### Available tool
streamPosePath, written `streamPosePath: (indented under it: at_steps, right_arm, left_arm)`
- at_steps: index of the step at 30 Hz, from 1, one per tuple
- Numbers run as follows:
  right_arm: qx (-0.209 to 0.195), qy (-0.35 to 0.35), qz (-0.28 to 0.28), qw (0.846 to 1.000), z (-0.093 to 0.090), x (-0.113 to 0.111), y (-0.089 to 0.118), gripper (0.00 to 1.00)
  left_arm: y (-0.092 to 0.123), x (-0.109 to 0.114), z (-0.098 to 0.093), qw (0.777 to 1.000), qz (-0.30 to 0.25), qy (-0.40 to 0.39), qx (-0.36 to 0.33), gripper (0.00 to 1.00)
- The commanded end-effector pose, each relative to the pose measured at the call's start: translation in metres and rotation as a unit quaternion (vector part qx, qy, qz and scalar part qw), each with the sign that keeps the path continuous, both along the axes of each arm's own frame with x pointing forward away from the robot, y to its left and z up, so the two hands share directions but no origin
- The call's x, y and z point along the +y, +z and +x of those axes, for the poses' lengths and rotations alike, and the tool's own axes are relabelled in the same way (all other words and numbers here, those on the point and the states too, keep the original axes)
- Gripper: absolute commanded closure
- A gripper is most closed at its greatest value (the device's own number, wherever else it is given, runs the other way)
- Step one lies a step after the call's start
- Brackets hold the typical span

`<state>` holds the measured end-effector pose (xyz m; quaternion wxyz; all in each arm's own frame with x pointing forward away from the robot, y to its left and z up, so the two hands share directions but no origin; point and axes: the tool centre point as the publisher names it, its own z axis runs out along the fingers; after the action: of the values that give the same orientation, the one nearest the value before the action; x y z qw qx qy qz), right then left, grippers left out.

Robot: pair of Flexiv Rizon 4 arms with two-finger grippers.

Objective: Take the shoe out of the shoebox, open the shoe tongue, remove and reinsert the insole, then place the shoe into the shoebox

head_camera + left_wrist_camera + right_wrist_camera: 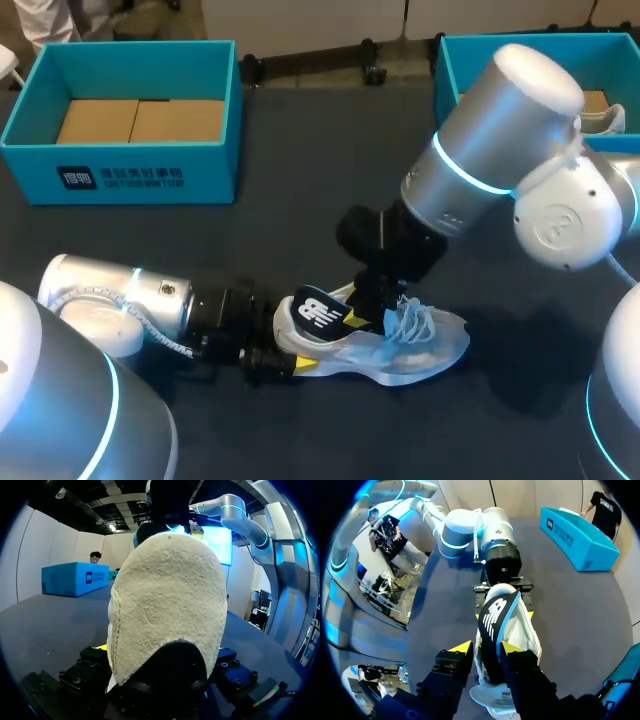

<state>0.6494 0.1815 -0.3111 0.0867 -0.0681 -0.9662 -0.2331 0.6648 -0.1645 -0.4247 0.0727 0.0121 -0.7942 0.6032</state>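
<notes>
Table (300,200): dark, matte.
Left shoebox (150,170): teal, open, far left corner, cardboard on its floor.
Right shoebox (455,75): teal, far right, partly behind my right arm (500,130).
Shoe (425,345): pale, upright mid-table, outside both boxes, toe toward my right.
Insole (495,625): black, its heel end risen over the collar.
Left gripper (503,614): clamped on the shoe's heel, a yellow tip each side, which the right wrist view shows; my own wrist view gives just suede heel.
Right gripper (487,649): over the shoe's mouth, astride the insole; whether it pinches I cannot tell.
</notes>
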Motion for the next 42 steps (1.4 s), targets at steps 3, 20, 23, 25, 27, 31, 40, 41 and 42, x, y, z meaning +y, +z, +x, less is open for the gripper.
streamPosePath:
  at_steps: [3, 20, 23, 25, 27, 31, 40, 41, 42]
  right_arm:
    - [0.0, -0.012, -0.007, 1.0, 0.001, -0.001, -0.004, 0.68]
    - [0.025, 0.001, -0.005, 1.0, 0.008, 0.008, -0.009, 0.71]
    - [0.027, 0.002, 0.005, 1.0, 0.008, 0.008, -0.01, 0.76]
    - [0.03, 0.002, 0.008, 1.0, 0.008, 0.008, -0.01, 0.75]
    - [0.037, 0.001, 0.011, 0.999, 0.008, 0.009, -0.01, 0.76]
    - [0.05, 0.002, 0.008, 0.999, 0.01, 0.011, -0.011, 0.76]
    - [0.058, 0.009, 0.011, 0.998, 0.011, 0.015, -0.012, 1.0]
    - [0.058, 0.008, 0.012, 0.998, 0.011, 0.015, -0.012, 1.0]
    - [0.056, 0.008, 0.013, 0.998, 0.011, 0.014, -0.013, 1.0]
  left_arm:
    - [-0.003, 0.003, 0.0, 1.0, 0.001, 0.0, 0.0, 1.0]
    - [-0.003, 0.003, 0.0, 1.0, 0.001, 0.0, 0.0, 1.0]
    - [-0.003, 0.003, 0.0, 1.0, 0.001, 0.0, 0.0, 1.0]
    - [-0.003, 0.003, 0.0, 1.0, 0.001, 0.0, 0.0, 1.0]
    - [-0.003, 0.003, 0.0, 1.0, 0.001, 0.0, 0.0, 1.0]
    - [-0.003, 0.003, 0.0, 1.0, 0.001, 0.0, 0.0, 1.0]
    - [-0.003, 0.003, 0.0, 1.0, 0.001, 0.0, 0.0, 1.0]
    - [-0.003, 0.003, 0.0, 1.0, 0.001, 0.0, 0.0, 1.0]
    - [-0.003, 0.003, 0.0, 1.0, 0.001, 0.0, 0.0, 1.0]
